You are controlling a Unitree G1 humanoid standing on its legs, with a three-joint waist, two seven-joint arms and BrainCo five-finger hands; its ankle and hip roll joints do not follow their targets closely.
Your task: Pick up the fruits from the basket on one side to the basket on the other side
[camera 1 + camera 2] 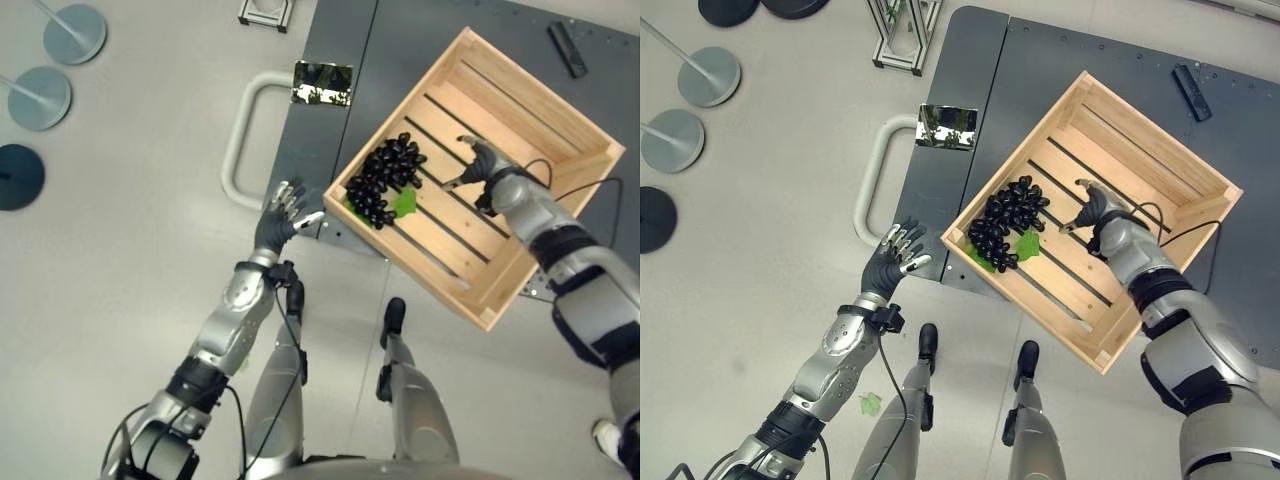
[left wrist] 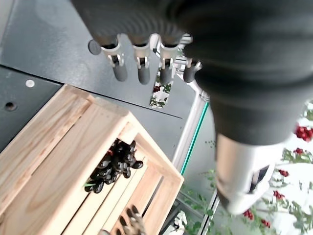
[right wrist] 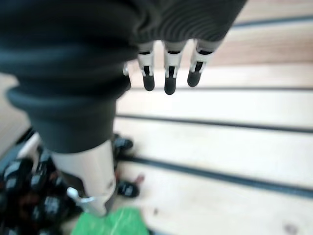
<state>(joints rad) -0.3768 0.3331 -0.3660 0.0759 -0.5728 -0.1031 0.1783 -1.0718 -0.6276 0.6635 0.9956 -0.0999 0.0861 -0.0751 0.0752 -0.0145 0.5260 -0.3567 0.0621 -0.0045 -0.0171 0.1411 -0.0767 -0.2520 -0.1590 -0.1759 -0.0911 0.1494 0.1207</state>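
Your right hand hovers inside the wooden crate, above its slatted floor, with fingers straight and relaxed and nothing held; in the right wrist view the dark tips hang over bare slats. Just beside this hand, toward the crate's corner nearest your left arm, lies the bunch of dark grapes, resting on the slats with a green leaf at its edge. Hand and grapes are near each other but apart.

Your left hand is held outside the crate, over the near edge of the dark grey platform on which the crate sits. Its fingers are spread and relaxed, gripping nothing.

Note the surroundings. A white tubular handle projects from the platform's side, with a small mirrored plate next to it. A small black bar-shaped object lies on the platform beyond the crate's far corner. Round stand bases rest on the floor well apart from your left hand, and a small green leaf scrap lies on the floor beside your left forearm.
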